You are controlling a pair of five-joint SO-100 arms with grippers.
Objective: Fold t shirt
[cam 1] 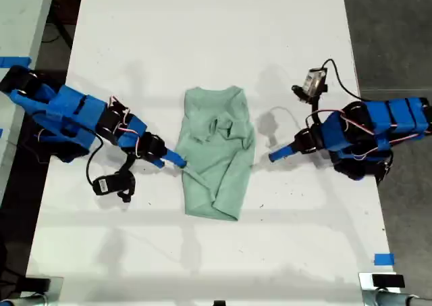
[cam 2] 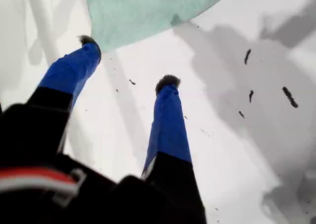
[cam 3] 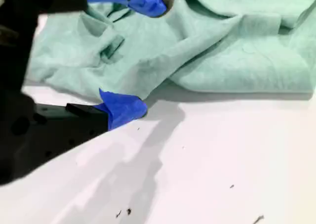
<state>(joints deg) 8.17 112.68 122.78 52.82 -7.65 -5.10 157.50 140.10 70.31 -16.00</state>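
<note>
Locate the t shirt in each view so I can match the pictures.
Exterior view: the t shirt lies mid-table between the arms.
First wrist view: its edge lies beyond my first gripper, untouched.
Second wrist view: it fills the background, my second gripper at its edge.
Shared landmark: the white table.

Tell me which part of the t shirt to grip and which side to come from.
Grip the t shirt's side edge on the exterior view's left, sliding in low along the table. That edge lies loose, and my second gripper straddles it, open, one finger over the cloth and one beneath.
</note>
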